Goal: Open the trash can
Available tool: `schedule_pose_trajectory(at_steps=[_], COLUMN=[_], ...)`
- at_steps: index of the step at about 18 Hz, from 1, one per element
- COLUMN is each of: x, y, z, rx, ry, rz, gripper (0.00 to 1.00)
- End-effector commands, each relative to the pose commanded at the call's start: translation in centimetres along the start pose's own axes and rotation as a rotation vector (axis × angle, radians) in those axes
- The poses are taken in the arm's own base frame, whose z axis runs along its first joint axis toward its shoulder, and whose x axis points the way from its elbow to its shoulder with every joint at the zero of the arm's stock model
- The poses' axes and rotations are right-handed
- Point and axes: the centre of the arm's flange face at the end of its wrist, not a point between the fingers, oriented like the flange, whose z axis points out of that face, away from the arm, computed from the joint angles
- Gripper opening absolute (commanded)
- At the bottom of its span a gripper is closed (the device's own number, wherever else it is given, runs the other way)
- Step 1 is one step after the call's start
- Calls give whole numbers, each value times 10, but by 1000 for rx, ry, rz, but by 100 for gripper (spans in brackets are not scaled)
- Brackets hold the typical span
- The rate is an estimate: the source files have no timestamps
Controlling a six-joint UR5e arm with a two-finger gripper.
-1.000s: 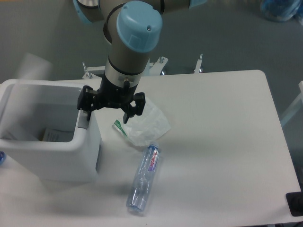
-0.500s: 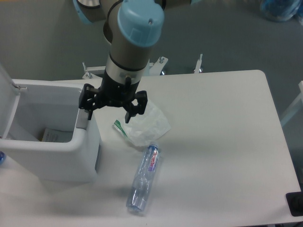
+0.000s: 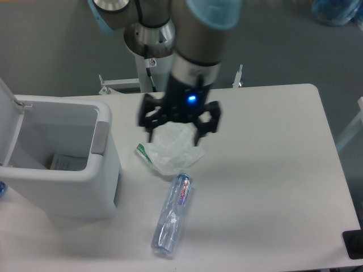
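Bin: the large boxy white plastic trash can [image 3: 62, 170] with rounded corners stands at the left end of the white table [image 3: 266, 170], near its front-left corner.
Lid: the flat white hinged lid [image 3: 8, 122] is swung up, standing nearly upright along the bin's left side; the bin mouth is open.
Push tab: the grey push-button tab [image 3: 101, 137] sits on the bin's right rim, facing the middle of the table; nothing touches it.
Bin contents: a pale flat piece, paper-like [image 3: 61, 162], lies at the bottom; details too small to read.
Gripper: the black two-finger gripper [image 3: 177, 126] hangs fingers-down over the table, right of the bin and well apart from it; jaws are spread wide with nothing between them; a blue light glows on the wrist just above.
Arm: grey tube with light-blue joint caps [image 3: 212, 8], coming down from the top of the view.
Under the gripper: a crumpled translucent white plastic bag [image 3: 176, 150] with a green-and-white label at its left edge lies on the table; the fingertips are well above it, not touching it.
Bottle: a clear empty plastic bottle [image 3: 171, 214] with a red-and-blue label lies on its side just in front of the bag, cap end toward the bag.
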Motion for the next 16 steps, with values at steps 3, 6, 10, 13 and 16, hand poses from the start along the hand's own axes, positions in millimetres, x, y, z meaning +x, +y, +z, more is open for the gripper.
schedule_pose_trajectory(at_steps=[3, 6, 10, 13, 16], x=[-37, -85, -149, -169, -176], y=[21, 53, 79, 82, 85], z=[9, 17, 37, 59, 76], rx=[-38, -50, -30, -57, -167], ry=[-18, -21, -63, -54, -109], rz=[64, 97, 69, 159, 320], gripper=[100, 100, 100, 100, 100])
